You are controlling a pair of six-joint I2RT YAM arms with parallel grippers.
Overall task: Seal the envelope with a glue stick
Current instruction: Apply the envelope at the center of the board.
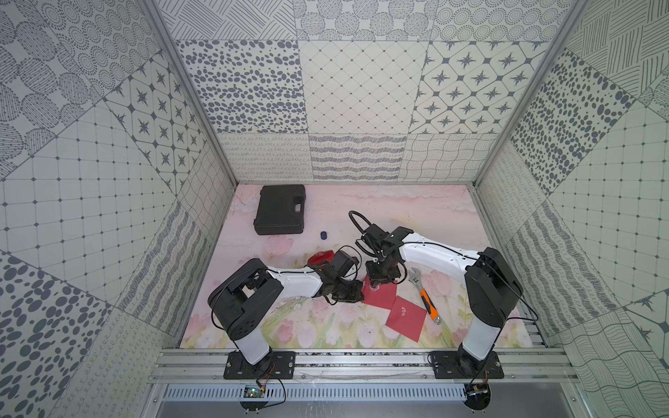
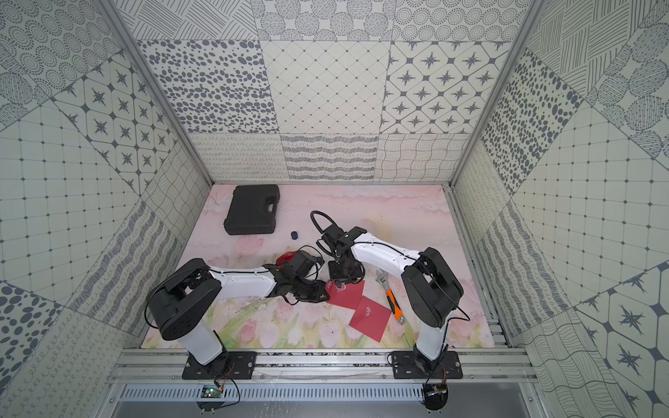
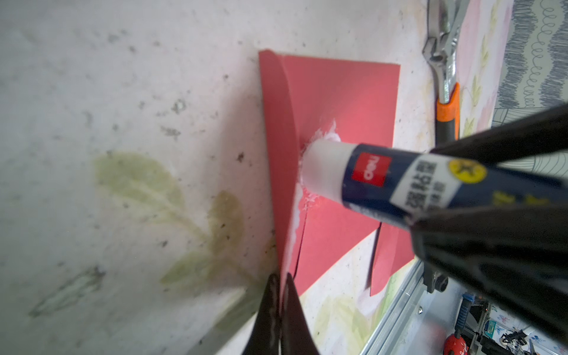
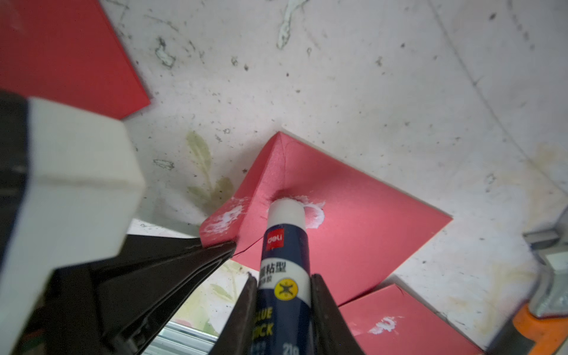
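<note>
Right fingers [image 4: 327,316] clamp the glue stick [image 4: 284,255], long axis running up mid-frame, tip pressed on the envelope [image 4: 353,233] just right of the flap [image 4: 255,184] that the left fingers [image 4: 184,258] pinch raised.

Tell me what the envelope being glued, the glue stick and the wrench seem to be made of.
Envelope: thin matte red paper, judging by its creased, lifted flap. Glue stick: smooth tube, probably plastic, with a glossy printed blue label; white paste smeared at its tip. Wrench: shiny bare metal head, likely steel; orange handle sleeve looks like rubber or plastic.
</note>
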